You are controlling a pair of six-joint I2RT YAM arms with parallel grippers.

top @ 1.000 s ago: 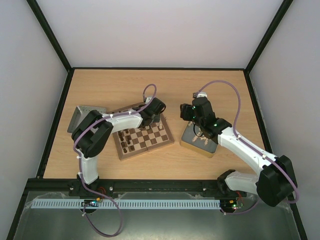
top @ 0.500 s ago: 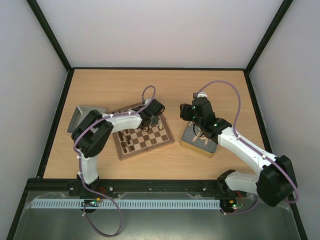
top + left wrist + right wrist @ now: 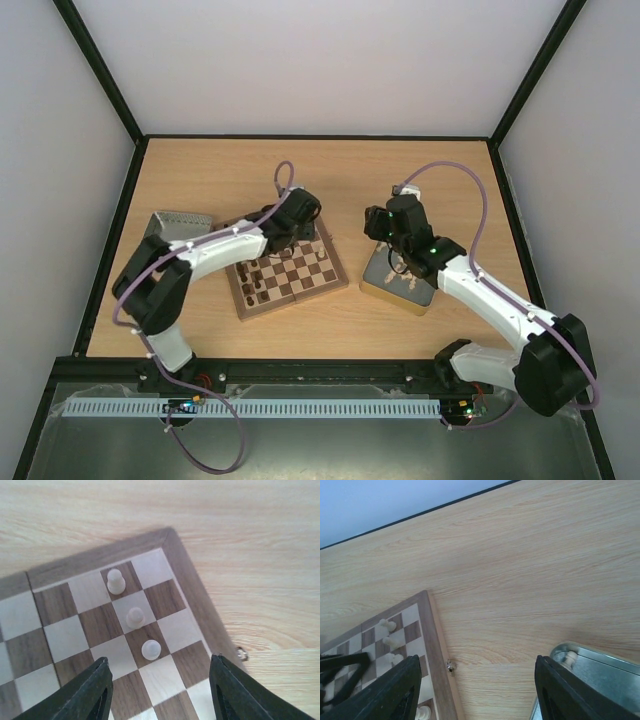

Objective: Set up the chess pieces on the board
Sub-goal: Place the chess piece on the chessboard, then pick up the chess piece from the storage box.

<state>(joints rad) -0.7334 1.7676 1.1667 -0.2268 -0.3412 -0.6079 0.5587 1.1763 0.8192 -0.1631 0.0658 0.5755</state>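
The board [image 3: 300, 272] lies at the table's middle, with dark chess pieces [image 3: 255, 281] on its left part. In the left wrist view three pale pawns [image 3: 135, 617] stand in a diagonal line near the board's [image 3: 95, 625] corner. My left gripper [image 3: 160, 682] hangs open above that corner [image 3: 306, 228], nothing between its fingers. My right gripper [image 3: 476, 682] is open and empty over bare table between the board [image 3: 437, 645] and a metal tin [image 3: 605, 667]. It sits by the tin's far left corner [image 3: 378, 228]. A pale piece [image 3: 568, 656] lies in that tin.
The right tin [image 3: 398, 282] holds several pale pieces. A second tin [image 3: 168, 232] sits left of the board, partly under my left arm. A small metal clasp [image 3: 450, 666] sticks out of the board's right edge. Black frame rails bound the table.
My left gripper has opened, letting go of a pale pawn on the board, and has drawn up and back. The right gripper has barely moved, its jaws slightly narrower.
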